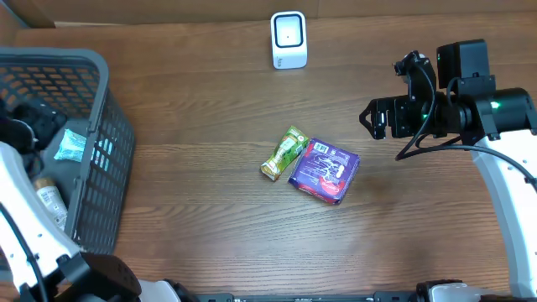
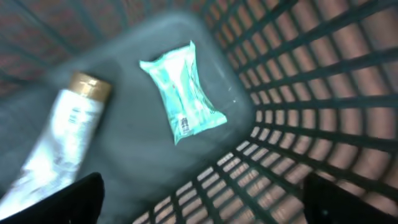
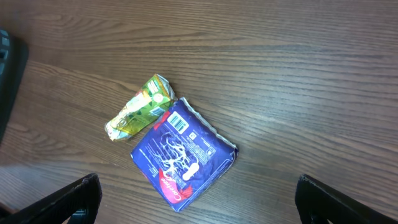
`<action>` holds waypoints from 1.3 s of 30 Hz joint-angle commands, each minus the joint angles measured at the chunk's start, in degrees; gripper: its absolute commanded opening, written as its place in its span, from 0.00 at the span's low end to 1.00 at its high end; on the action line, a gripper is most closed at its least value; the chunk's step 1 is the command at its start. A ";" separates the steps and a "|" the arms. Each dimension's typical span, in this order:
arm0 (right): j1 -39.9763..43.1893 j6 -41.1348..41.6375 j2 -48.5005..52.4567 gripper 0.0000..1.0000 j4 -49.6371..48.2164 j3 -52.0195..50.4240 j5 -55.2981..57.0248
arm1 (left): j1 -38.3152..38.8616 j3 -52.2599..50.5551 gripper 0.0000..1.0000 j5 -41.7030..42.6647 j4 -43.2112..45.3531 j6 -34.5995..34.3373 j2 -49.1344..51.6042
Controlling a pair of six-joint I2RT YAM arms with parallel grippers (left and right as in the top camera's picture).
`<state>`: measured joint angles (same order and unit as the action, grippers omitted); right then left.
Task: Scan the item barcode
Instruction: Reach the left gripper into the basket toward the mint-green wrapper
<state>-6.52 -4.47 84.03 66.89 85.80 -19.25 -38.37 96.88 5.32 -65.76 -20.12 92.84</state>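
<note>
Purple packet (image 1: pixel 325 170) flat, barcode face up, touching green pouch (image 1: pixel 284 153)

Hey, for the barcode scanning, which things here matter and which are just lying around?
For the job:
scanner
purple packet
green packet
basket

Probably just lying about:
teal packet, in the basket
tube, in the basket

A grey plastic basket (image 1: pixel 107 159) stands at the left edge of the overhead frame, on the table (image 1: pixel 210 235). The table's dark brown wood grain runs left to right. In the left wrist view, seen from inside, the basket's lattice walls fill the right side and its solid grey floor the centre.
</note>
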 commanded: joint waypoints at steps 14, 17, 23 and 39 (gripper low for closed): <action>-0.37 0.15 0.66 1.00 1.03 0.02 -0.35 | 2.38 -16.09 1.00 0.37 19.87 -1.77 11.02; -0.37 0.15 0.83 1.00 1.31 0.02 -0.33 | 3.48 -16.09 1.00 -2.23 19.93 -2.29 14.10; -0.37 0.15 0.87 1.00 2.08 0.02 -0.33 | 4.17 -16.09 0.99 -4.39 19.74 -4.79 18.99; -0.37 0.15 0.87 1.00 2.40 0.02 -0.33 | 4.28 -16.11 0.34 -7.02 19.74 -4.22 25.59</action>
<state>-6.52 -4.45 84.84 69.56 85.80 -19.29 -34.11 81.65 -2.55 -45.76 -24.25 114.67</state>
